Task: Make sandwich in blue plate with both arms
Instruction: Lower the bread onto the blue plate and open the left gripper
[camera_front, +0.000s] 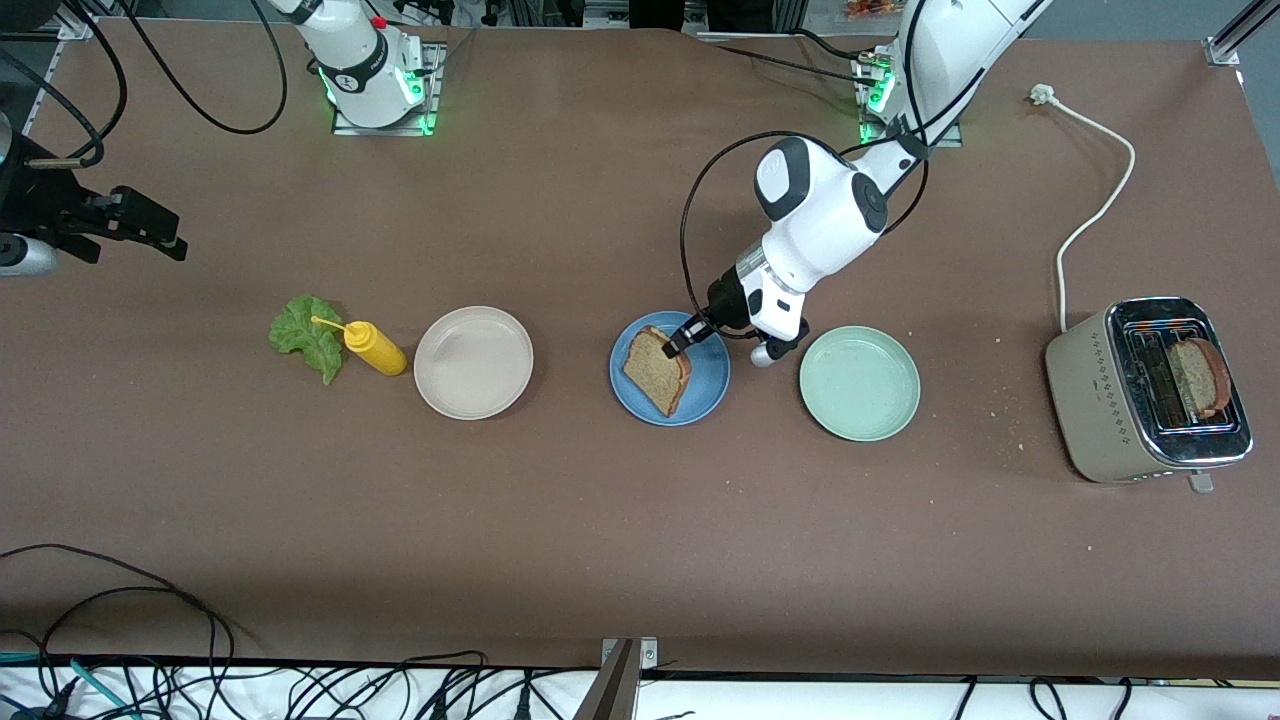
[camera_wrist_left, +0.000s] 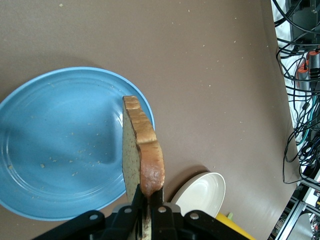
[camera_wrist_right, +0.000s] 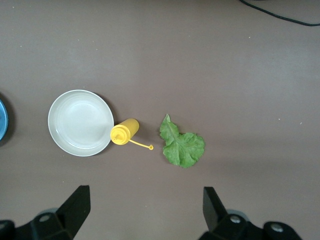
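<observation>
The left gripper (camera_front: 680, 340) hangs over the blue plate (camera_front: 700, 395), its fingers (camera_wrist_left: 136, 207) pinching one edge of a slice of brown bread (camera_front: 657, 369) — the slice stands tilted above the plate. Beside the blue plate, toward the right arm's end, lie the beige plate (camera_front: 473, 362), a yellow squeeze bottle (camera_front: 374, 347) and the lettuce leaf (camera_front: 306, 335). The right gripper (camera_wrist_right: 142, 210) waits high over the table near the leaf, fingers spread wide — holding nothing.
</observation>
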